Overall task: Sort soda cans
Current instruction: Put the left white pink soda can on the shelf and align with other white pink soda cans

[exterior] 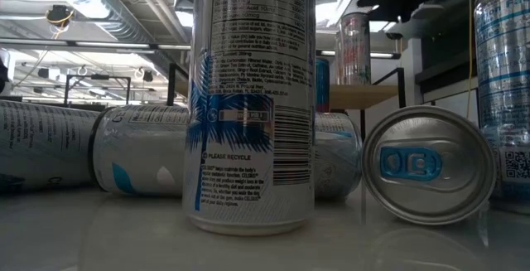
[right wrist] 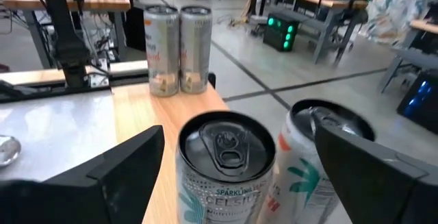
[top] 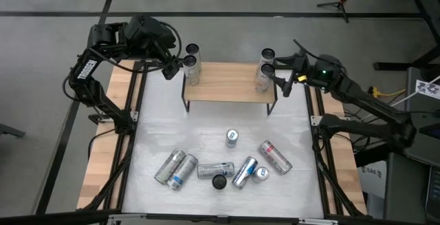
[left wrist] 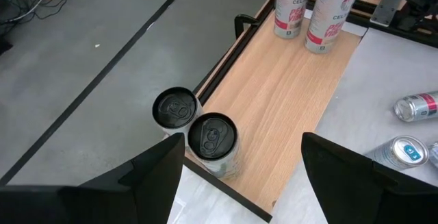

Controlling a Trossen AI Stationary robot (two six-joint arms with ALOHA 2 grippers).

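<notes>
Cans (top: 218, 169) look light, thin-walled, slick, probably empty: grip mid-body. Both hands, left (top: 169, 62) and right (top: 283, 79), gape at the shelf (top: 227, 82) ends.

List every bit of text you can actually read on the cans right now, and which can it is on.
"PLEASE RECYCLE": upright blue-label can nearest the low camera; its fine print above is too small to read.
"SPARKLING" and "CELSIUS", partly cut off: dark-topped can before the right gripper.
"CEL...", cut off: red-label can on the shelf's far end.
Others: unreadable.

Glossy metal soda cans (top: 221, 169), matt wooden shelf (top: 227, 82)
</notes>
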